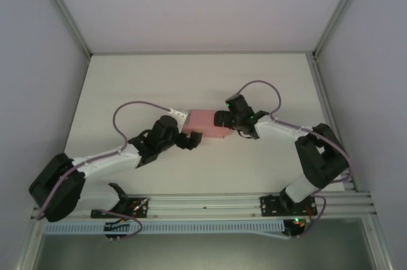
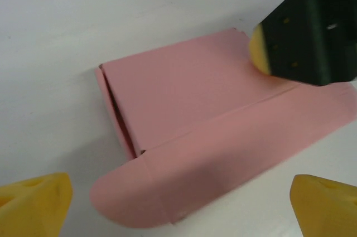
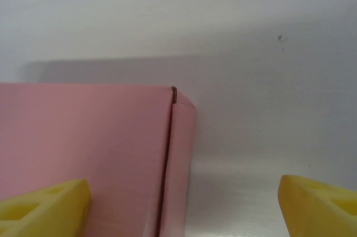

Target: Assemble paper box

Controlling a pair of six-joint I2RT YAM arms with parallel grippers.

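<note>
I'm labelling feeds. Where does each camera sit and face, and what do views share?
Top: above, behind the arms, facing down at the table; left gripper and right gripper flank the paper box.
Left wrist: mounted there, faces down onto the box; own fingertips show.
Right wrist: mounted there, faces the box's corner; own fingertips show.
Shared: the box.

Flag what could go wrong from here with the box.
The paper box is unheld: the left gripper stands open by its flat, unfolded flap, so a push could slide it. One pad of the open right gripper seems to rest on the box top and might dent the thin card.
</note>
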